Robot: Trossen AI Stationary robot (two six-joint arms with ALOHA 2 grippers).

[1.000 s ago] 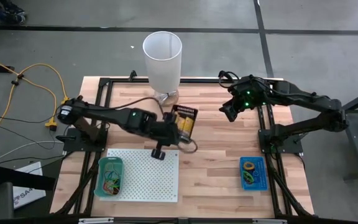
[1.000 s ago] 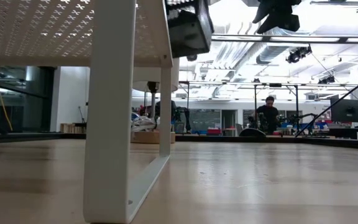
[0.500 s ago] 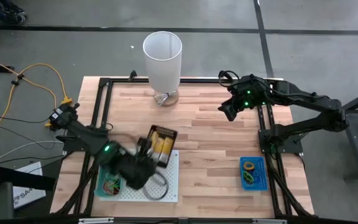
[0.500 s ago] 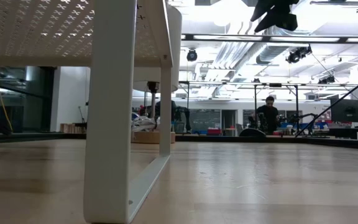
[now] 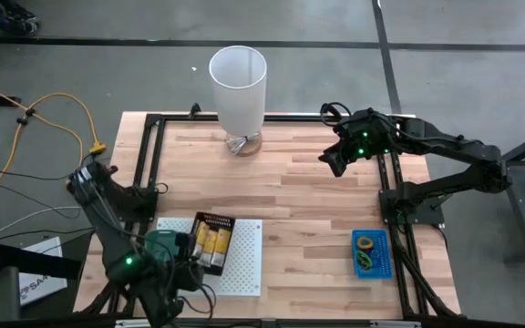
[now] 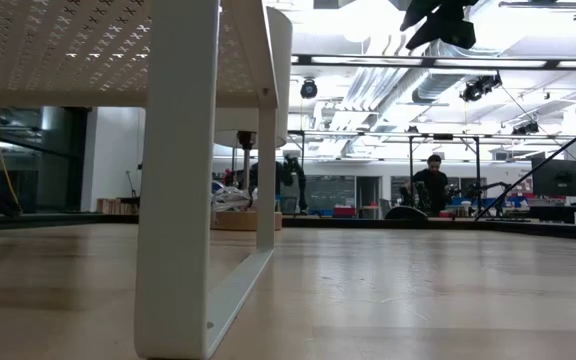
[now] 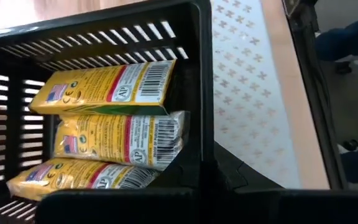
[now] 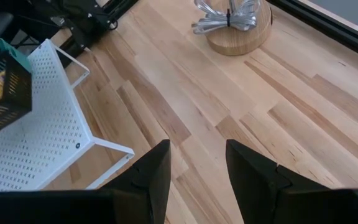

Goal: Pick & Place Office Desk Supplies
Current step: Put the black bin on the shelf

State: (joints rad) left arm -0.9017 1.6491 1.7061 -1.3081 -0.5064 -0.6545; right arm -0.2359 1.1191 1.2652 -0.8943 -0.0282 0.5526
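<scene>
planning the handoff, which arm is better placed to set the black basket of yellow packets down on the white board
Left. Its gripper already carries the black basket of yellow packets over the white perforated board. The right gripper hangs open, far across the table.

Wood-plank table [image 5: 308,205] w/ black frame rails. On it: white perforated board [image 5: 242,264] under left arm's held basket, tall white cylinder [image 5: 239,87] on round wood base ahead of right gripper [image 8: 197,163], blue tray [image 5: 372,252] nr right arm base.

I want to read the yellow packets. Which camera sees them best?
The left wrist view: three yellow packets fill it, stacked in the black basket. The high view shows them small; the right wrist view catches only a corner; the low view shows none.
</scene>
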